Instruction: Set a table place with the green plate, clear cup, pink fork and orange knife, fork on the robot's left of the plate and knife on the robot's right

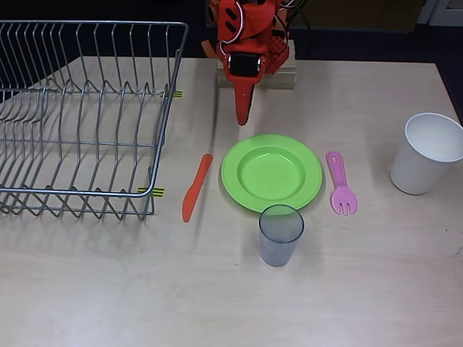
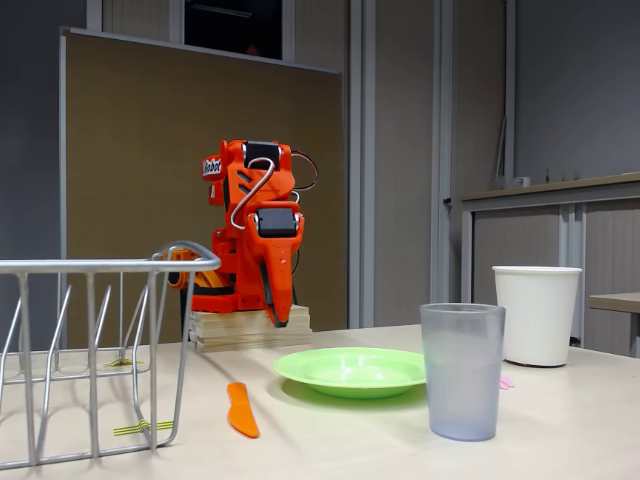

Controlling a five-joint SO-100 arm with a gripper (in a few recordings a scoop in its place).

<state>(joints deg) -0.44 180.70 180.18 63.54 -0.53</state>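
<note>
Four pieces already sit in their spots around the green plate (image 1: pixel 271 173): in the overhead view the orange knife (image 1: pixel 196 187) lies just beside the plate's left edge, the pink fork (image 1: pixel 341 184) just beside its right edge with tines toward the camera side, and the clear cup (image 1: pixel 280 235) stands upright a little in front of the plate's near rim. Since the arm faces the camera from the far side of the plate, that puts fork and knife on the sides asked for, so I'd judge the setting done or nearly so.

Beyond the plate's far rim the gripper (image 1: pixel 244 116) hangs folded down near its wooden base (image 1: pixel 282 72), fingers pressed together into one point with nothing between them. If anything remains, it is parking cleanly: keep the arm tucked on the far side of the plate and well above the cutlery.

Looking down shows the whole layout, including the wire dish rack (image 1: pixel 79 116) well to the plate's left and the white cup (image 1: pixel 427 153) off to its right. From table height the fork is nearly hidden behind the clear cup, but that low view confirms the cup stands level and the gripper hangs clear of the tabletop.
</note>
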